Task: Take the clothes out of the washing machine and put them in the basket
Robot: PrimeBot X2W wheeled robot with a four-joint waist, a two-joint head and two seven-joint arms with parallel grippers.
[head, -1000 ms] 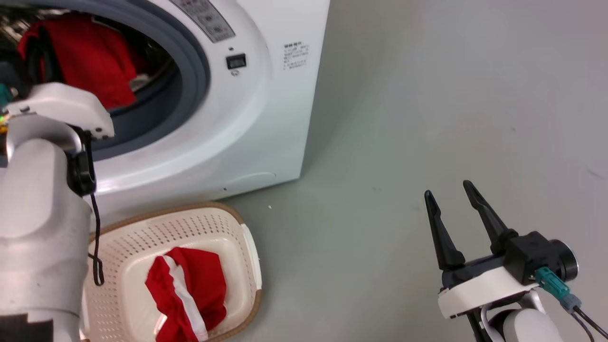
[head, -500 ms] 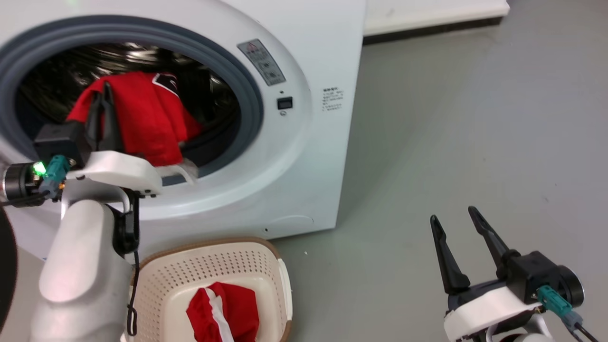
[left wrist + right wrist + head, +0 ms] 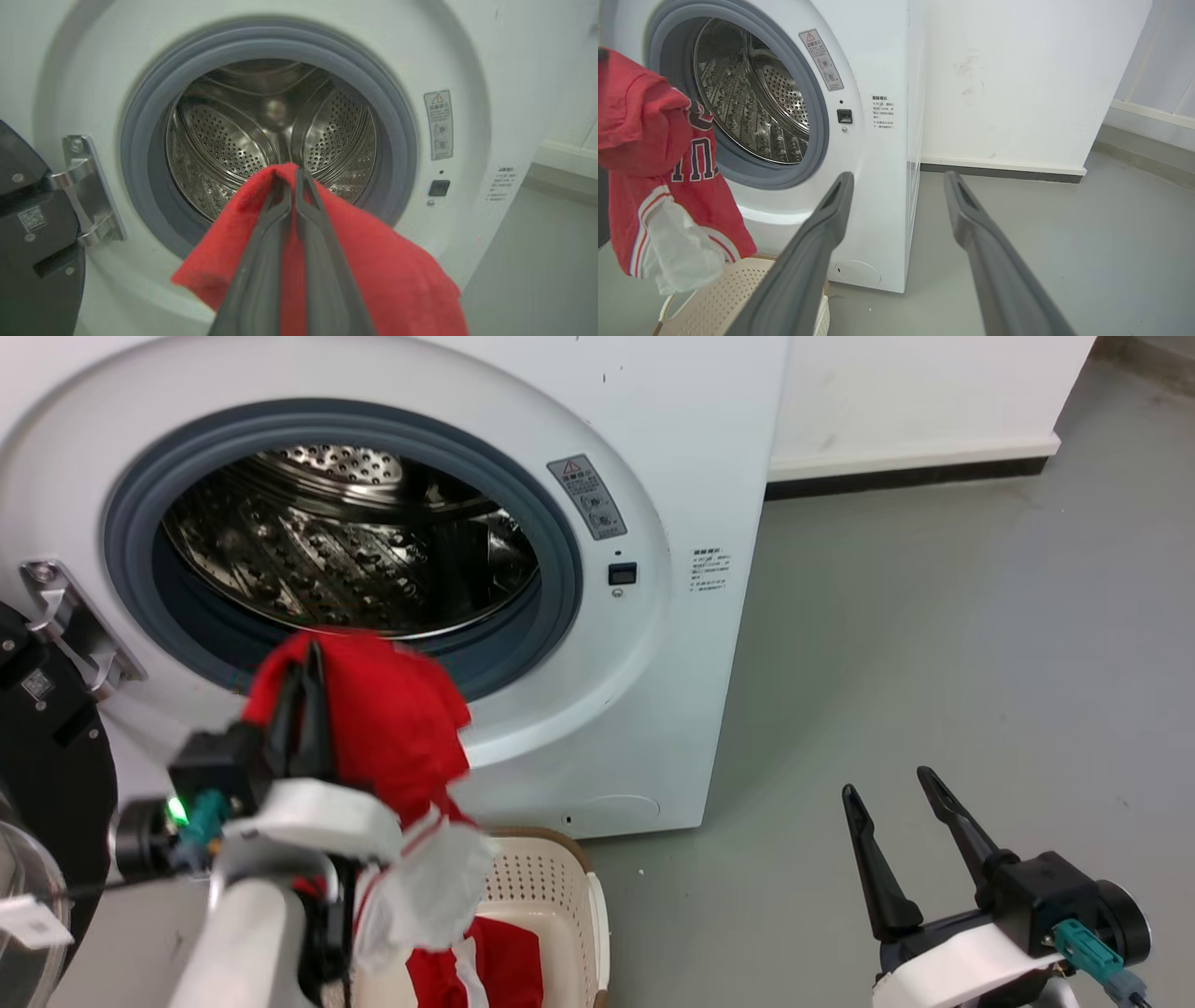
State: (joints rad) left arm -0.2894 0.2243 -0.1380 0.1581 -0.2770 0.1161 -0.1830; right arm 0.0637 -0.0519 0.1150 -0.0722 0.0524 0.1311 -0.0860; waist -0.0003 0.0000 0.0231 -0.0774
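Observation:
My left gripper (image 3: 303, 663) is shut on a red garment (image 3: 392, 728) with a white sleeve (image 3: 429, 887), held in front of the washing machine (image 3: 653, 448) and just above the basket (image 3: 560, 887). The left wrist view has the shut gripper (image 3: 290, 173) pinching the red cloth (image 3: 387, 270) before the bare steel drum (image 3: 224, 135). Another red garment (image 3: 495, 961) lies in the basket. The hanging garment (image 3: 668, 154) with dark lettering appears above the basket (image 3: 719, 298) in the right wrist view. My right gripper (image 3: 892, 784) stands open over the floor, holding nothing.
The black-framed door (image 3: 47, 747) stands swung open at the left, with its metal hinge (image 3: 79, 625). Grey floor (image 3: 934, 644) spreads to the right of the machine. A white wall with dark skirting (image 3: 915, 476) runs behind.
My left gripper has pulled the red garment out of the drum and up and back, away from it. The head camera has shifted, showing more of the machine. The right gripper has risen and shifted a little.

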